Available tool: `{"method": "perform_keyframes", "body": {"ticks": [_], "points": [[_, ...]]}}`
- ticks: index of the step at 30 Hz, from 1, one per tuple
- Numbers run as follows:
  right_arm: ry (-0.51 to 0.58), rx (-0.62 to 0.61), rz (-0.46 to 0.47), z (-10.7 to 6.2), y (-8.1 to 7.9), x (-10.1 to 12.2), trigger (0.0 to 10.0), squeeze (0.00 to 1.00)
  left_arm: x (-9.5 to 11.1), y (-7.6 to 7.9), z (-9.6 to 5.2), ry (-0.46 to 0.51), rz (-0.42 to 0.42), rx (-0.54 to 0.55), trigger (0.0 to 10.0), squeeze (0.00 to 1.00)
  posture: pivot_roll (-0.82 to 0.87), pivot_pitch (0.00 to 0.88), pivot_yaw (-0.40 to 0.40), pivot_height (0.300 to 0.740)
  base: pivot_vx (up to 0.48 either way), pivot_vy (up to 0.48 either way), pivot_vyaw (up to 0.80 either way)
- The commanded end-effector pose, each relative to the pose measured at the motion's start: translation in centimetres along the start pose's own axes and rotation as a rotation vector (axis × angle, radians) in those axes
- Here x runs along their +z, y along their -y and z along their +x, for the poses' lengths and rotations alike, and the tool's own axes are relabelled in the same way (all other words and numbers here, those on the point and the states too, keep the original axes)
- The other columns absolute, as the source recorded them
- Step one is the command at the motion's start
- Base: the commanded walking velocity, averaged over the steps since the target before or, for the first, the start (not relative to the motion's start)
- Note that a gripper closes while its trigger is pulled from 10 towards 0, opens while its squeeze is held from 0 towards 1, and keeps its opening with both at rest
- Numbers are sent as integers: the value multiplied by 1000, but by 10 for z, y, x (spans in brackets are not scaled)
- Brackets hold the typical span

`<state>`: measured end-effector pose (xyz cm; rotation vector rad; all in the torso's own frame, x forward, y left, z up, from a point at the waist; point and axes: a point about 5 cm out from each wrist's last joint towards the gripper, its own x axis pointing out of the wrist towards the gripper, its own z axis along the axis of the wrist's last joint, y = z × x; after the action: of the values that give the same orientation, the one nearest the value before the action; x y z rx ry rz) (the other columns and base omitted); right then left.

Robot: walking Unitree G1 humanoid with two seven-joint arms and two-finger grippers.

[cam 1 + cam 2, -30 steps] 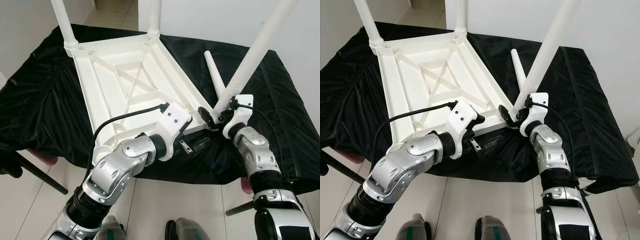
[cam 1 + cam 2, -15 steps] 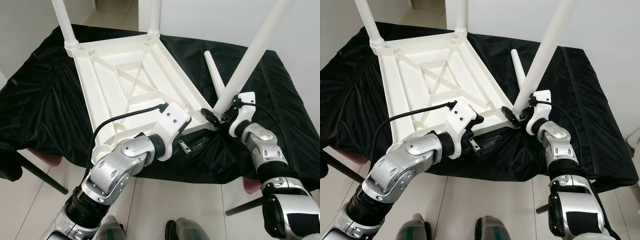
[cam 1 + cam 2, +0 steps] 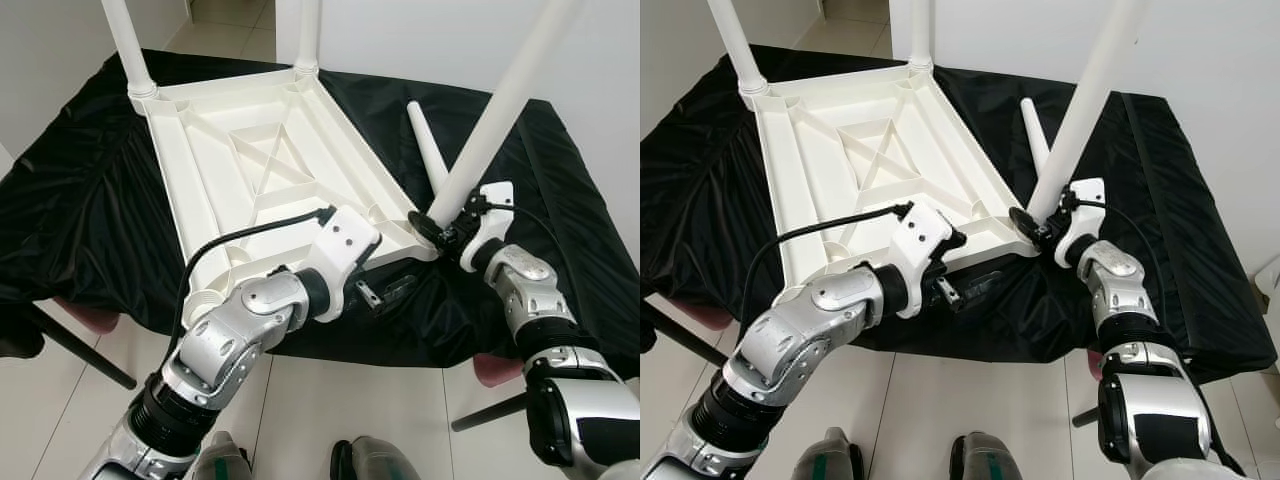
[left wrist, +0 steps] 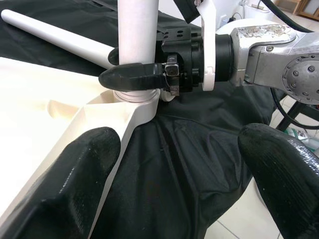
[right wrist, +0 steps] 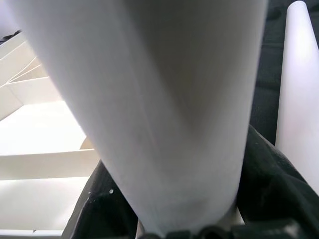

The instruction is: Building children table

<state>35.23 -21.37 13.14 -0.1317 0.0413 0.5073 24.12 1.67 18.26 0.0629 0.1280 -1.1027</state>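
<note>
Upturned tabletop (image 3: 270, 160) on black-draped bench (image 3: 90, 200): two far legs (image 3: 125, 45) fitted, right gripper (image 3: 440, 225) pinching third leg (image 3: 490, 120) at corner socket (upright, standing in it), fourth leg (image 3: 428, 155) lying loose, left gripper (image 4: 174, 164) spread nearby.

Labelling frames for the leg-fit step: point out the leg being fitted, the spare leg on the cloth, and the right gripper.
held table leg (image 3: 500, 110), left eye view, mid shaft.
loose table leg (image 3: 428, 150), left eye view, mid length.
right gripper (image 4: 144, 82), left wrist view, fingers clamped round leg base.
</note>
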Motion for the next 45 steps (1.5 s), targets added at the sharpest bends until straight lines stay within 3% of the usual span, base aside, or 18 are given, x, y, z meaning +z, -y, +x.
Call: {"method": "perform_keyframes", "body": {"ticks": [1, 5, 12, 17, 19, 22, 25, 29, 31, 32, 33, 36, 45], "points": [[-12, -11, -13, 0, -1, -3, 10000, 0, -1, 4, 0, -8, -7, -45, 10000, 0, -40, 41, -23, 740, 0, 0, 0], [-13, -40, 1, 0, -3, -5, 10000, 0, -1, 4, 0, -7, -9, -43, 10000, 0, -42, 42, -25, 740, 0, 0, 0], [-29, -256, 89, 5, -15, -13, 10000, 0, -2, 6, 1, -6, -13, -54, 10000, 0, -57, 38, -22, 740, 0, 0, 0], [-18, -339, 134, 6, -18, -12, 10000, 0, -2, 6, 1, -7, -11, -58, 10000, 0, -59, 35, -20, 740, 0, 0, 0], [-31, -534, 146, 2, -15, -13, 10000, 0, -2, 6, 2, -9, -10, -62, 10000, 0, -59, 29, -23, 740, 0, 0, 0], [-38, -609, 139, 0, -15, -14, 10000, 0, -2, 6, 2, -9, -10, -63, 10000, 0, -59, 29, -23, 740, 0, 0, 0], [-72, -809, 129, -10, -20, -18, 10000, 0, -2, 7, 2, -7, -12, -64, 10000, 0, -59, 27, -26, 740, 0, 0, 0], [-79, -867, 130, -13, -24, -18, 10000, 0, -2, 7, 2, -6, -13, -64, 10000, 0, -59, 27, -26, 740, 0, 0, 0], [-86, -953, 189, -13, -42, -15, 10000, 0, -2, 6, 3, -4, -16, -63, 10000, 0, -56, 19, -37, 740, 0, 0, 0], [-86, -953, 189, -13, -42, -15, 10000, 0, -2, 6, 3, -4, -16, -63, 10000, 0, -56, 19, -37, 740, 0, 0, 0], [-80, -918, 214, -7, -57, -12, 10000, 0, -2, 6, 3, -2, -17, -63, 10000, 0, -56, 19, -39, 740, 0, 0, 0], [-77, -902, 218, -5, -63, -9, 10000, 0, -2, 6, 3, -1, -17, -61, 10000, 0, -54, 17, -41, 740, 0, 0, 0], [-94, -857, 222, -1, -69, -9, 10000, 0, -1, 6, 4, 1, -18, -57, 10000, 0, -53, 19, -44, 740, 0, 0, 0]]}}
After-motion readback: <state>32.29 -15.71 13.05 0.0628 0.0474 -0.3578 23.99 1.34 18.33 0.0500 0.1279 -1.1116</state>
